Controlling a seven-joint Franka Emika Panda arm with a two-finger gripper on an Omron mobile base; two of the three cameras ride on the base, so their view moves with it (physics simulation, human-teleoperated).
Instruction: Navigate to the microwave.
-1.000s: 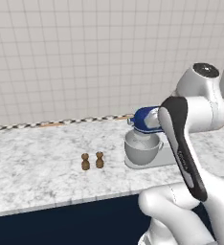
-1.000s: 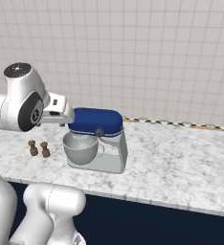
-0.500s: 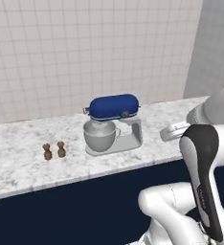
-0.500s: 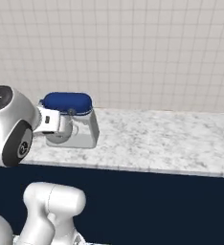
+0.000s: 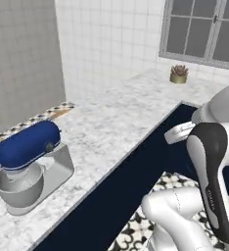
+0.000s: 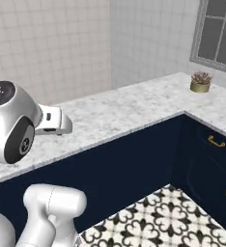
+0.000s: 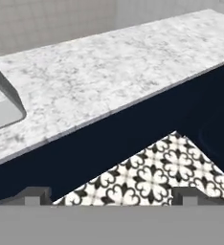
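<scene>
The microwave is out of view. My gripper (image 7: 114,197) hangs over the edge of the marble counter (image 7: 109,72) and the patterned floor (image 7: 152,177). Its two fingertips (image 7: 37,194) stand far apart at the bottom of the hand view with nothing between them, so it is open. My white hand (image 5: 179,132) juts out left of the dark forearm in the left base view. In the right base view the hand (image 6: 54,120) sits in front of the counter.
A stand mixer (image 5: 31,166) with a blue head and steel bowl stands at the counter's left. The counter turns a corner under a window (image 5: 204,29), where a small potted plant (image 6: 200,82) sits. Navy cabinets (image 6: 134,164) with brass handles (image 6: 215,141) line the patterned floor (image 6: 168,217).
The whole scene has swung left as the base turned right. The mixer slid to the left edge, the two small brown shakers left the view, and the counter corner, window and plant came in.
</scene>
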